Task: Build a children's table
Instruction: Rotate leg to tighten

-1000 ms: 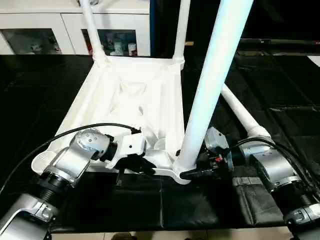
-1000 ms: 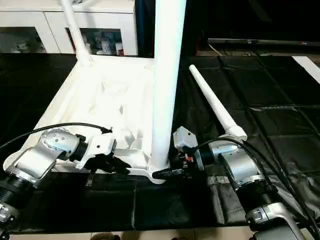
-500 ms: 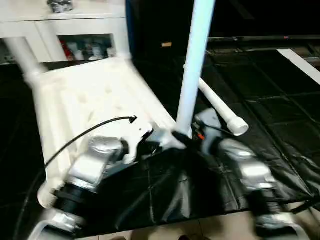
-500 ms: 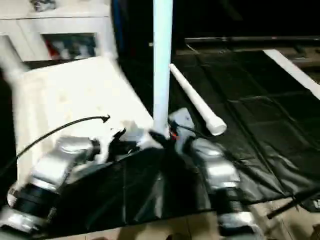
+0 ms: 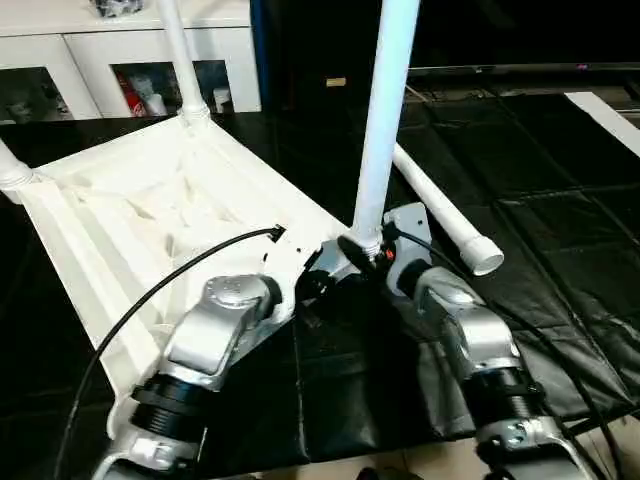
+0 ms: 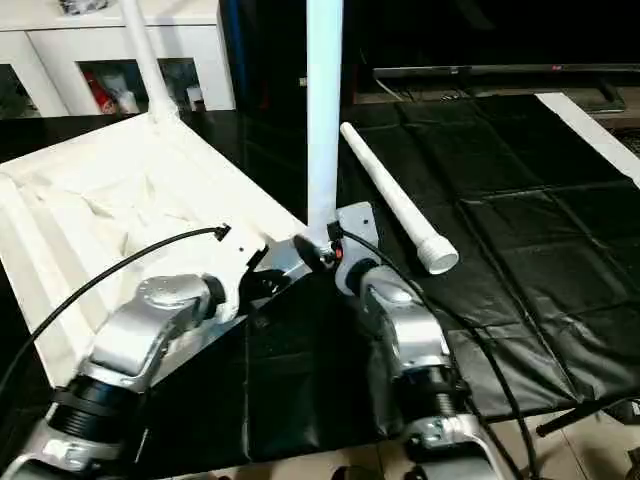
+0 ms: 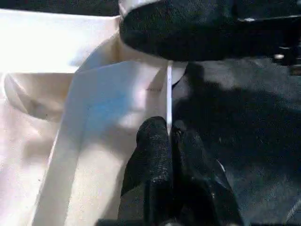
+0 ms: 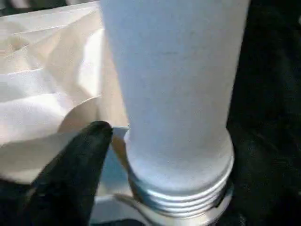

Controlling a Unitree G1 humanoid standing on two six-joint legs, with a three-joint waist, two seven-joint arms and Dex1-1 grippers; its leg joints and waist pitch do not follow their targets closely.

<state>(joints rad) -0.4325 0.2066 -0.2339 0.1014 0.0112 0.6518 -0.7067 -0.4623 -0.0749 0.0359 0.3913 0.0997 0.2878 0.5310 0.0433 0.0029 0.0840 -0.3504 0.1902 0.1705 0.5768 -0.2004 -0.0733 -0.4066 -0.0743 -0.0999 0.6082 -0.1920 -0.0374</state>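
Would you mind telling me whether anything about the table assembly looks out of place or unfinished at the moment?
One leg lies loose on the black mat beside the upturned table top, not in a socket. The near leg stands in its corner socket, but threads show at its base, so it may not be screwed fully home.

Work surface: black sheeting (image 5: 560,230), creased, seams visible.
Far wall: white cabinet (image 5: 130,45) with glass doors.
Cabinet contents: small items behind the glass, one red (image 5: 133,93); details unclear.
Cabinet top: dark object (image 5: 118,7), partly cut off.
Near edge: pale floor (image 6: 560,450) showing past the sheeting.
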